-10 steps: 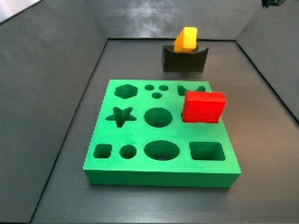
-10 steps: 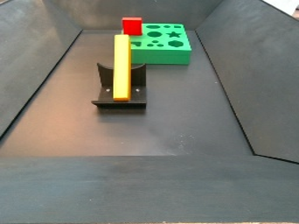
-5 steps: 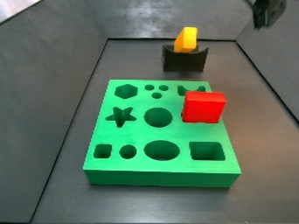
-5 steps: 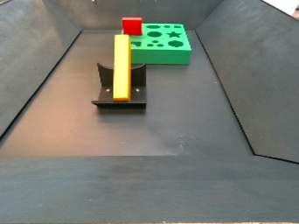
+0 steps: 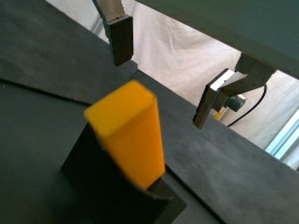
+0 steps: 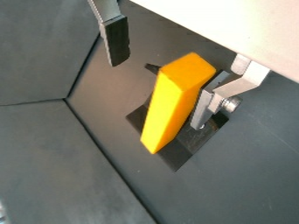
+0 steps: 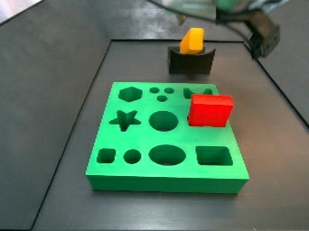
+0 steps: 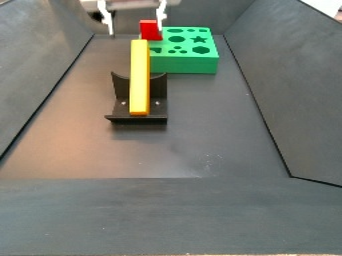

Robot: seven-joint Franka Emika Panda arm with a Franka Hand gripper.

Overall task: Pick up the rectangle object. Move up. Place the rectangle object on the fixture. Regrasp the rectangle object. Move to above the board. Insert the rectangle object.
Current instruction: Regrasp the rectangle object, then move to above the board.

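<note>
**Block on the fixture, gripper above it with jaws apart**

While the block (image 8: pixel 138 74) leans at a slant on the fixture (image 8: pixel 136 108), the gripper (image 8: pixel 127 12) hangs above the block's top end, its jaws spread and holding nothing. In both wrist views the block (image 5: pixel 128 133) (image 6: pixel 173 101) sits between and beyond the two fingers (image 5: pixel 121 37) (image 6: pixel 115 39), and no finger can be seen touching it. In a side view the fixture (image 7: pixel 191 60) sits behind the board (image 7: pixel 168 143), apart from it, with the block's orange top (image 7: pixel 193 40) rising out of its notch. A red cube (image 7: pixel 210 110) rests on the board near its right edge, on the fixture's side. The gripper (image 7: pixel 248 23) appears blurred in that view, up and right of the fixture.
</note>
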